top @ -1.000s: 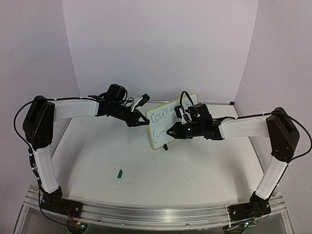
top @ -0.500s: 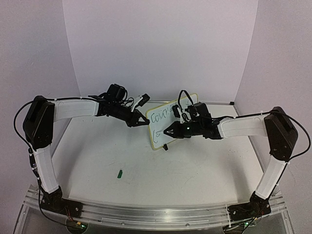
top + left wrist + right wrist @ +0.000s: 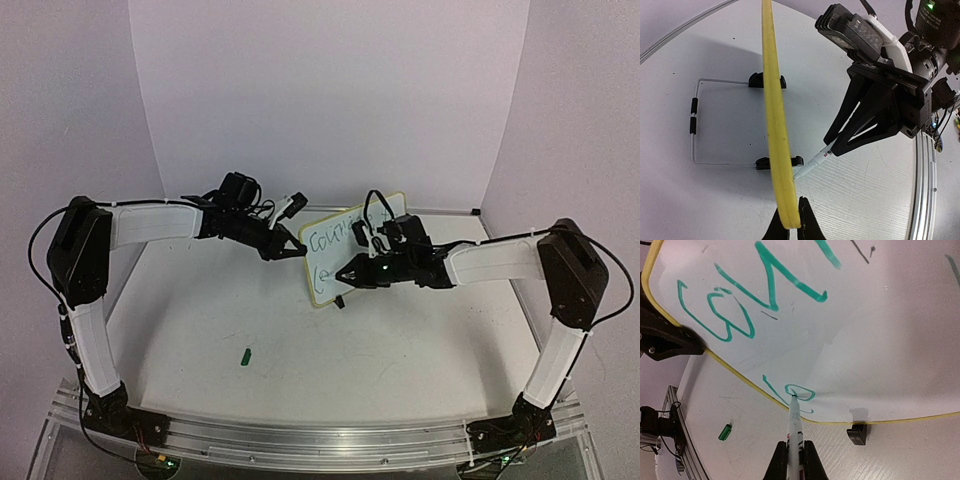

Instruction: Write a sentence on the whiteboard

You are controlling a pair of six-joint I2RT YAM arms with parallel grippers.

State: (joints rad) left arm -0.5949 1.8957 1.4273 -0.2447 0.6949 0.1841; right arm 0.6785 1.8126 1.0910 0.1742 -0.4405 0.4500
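Observation:
The whiteboard (image 3: 327, 243) stands tilted on the table's far middle, its pale-yellow rim (image 3: 775, 120) edge-on in the left wrist view. My left gripper (image 3: 291, 250) (image 3: 789, 226) is shut on the rim's corner. The sentence (image 3: 767, 292) is green handwriting: a top line of large letters, and below it a stroke and a small loop (image 3: 799, 392). My right gripper (image 3: 349, 273) (image 3: 795, 454) is shut on a white marker (image 3: 794, 422) (image 3: 812, 164). The marker's tip touches the board at that loop.
A green marker cap (image 3: 245, 354) (image 3: 725, 431) lies on the table near the front left. Behind the board sits its wire stand (image 3: 692, 125) with black feet (image 3: 767, 80). A metal rail (image 3: 320, 440) runs along the near edge.
My right gripper has shifted slightly left with the marker, and a small loop has appeared beside the first stroke of the lower line. The left arm and board have stayed still.

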